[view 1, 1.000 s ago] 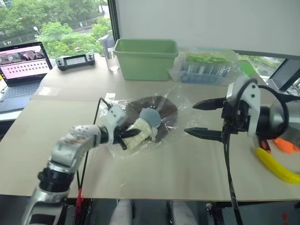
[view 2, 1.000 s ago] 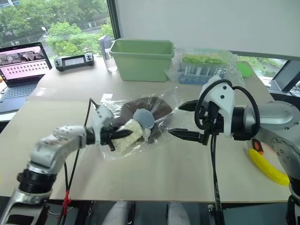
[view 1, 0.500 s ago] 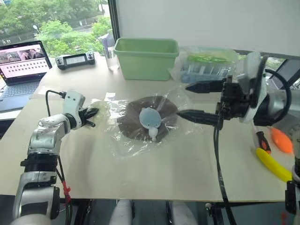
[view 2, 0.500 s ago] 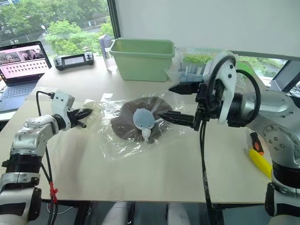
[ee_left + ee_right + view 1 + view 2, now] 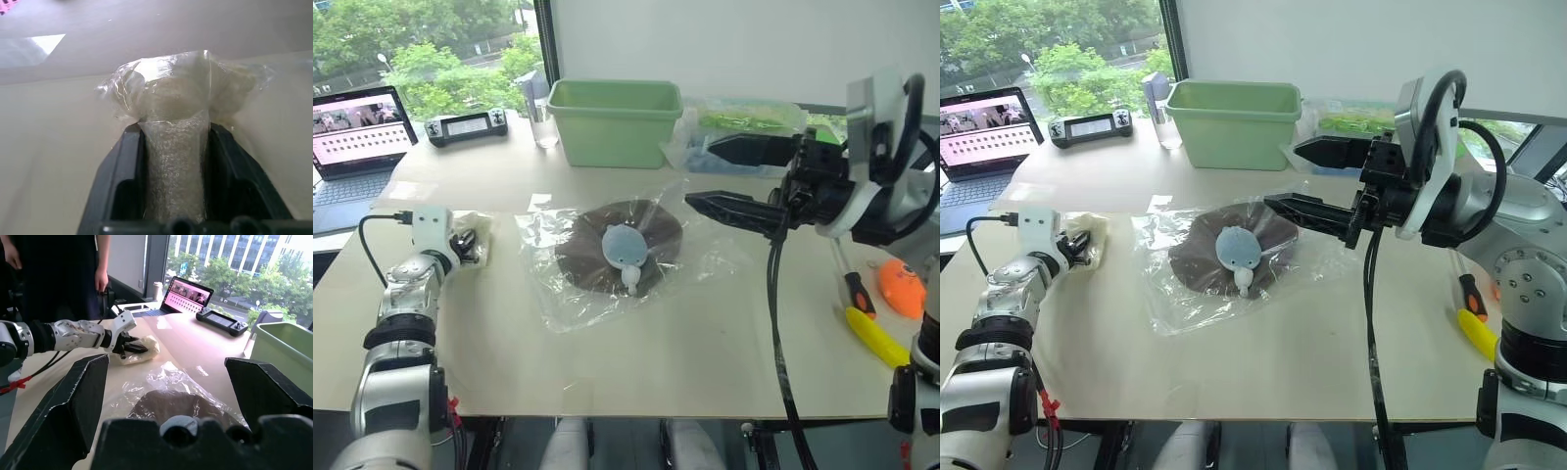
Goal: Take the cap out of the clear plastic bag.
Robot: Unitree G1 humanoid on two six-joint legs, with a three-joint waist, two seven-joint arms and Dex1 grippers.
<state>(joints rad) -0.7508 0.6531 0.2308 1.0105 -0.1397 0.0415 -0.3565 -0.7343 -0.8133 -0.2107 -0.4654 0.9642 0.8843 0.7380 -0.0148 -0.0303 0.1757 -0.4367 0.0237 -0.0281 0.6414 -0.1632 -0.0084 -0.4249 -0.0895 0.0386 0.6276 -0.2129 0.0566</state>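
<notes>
The dark brown cap [image 5: 607, 257] lies flat inside the clear plastic bag [image 5: 553, 294] at the middle of the table. A small grey-blue plush toy [image 5: 625, 251] rests on the cap. Left of the bag, my left gripper [image 5: 465, 245] is low over the table, shut on a cream-white packet [image 5: 171, 93] that fills the gap between its fingers [image 5: 128, 161]. My right gripper [image 5: 698, 174] hovers open and empty above the bag's right edge, pointing left. The right wrist view looks over the cap [image 5: 181, 406] towards the left gripper [image 5: 131, 347] and the packet [image 5: 142, 350].
A green bin [image 5: 617, 117], a glass [image 5: 545, 127], a controller [image 5: 465, 125] and a clear bag of blue and green items [image 5: 744, 132] line the back. A laptop [image 5: 362, 127] is at far left. A banana [image 5: 873, 338] and a screwdriver [image 5: 855, 291] lie right. A person [image 5: 58, 274] stands beyond the table.
My left gripper drew the cream-white packet out of the bag and carried it left, down to the table. My right gripper rose and swung over the bag's right edge.
</notes>
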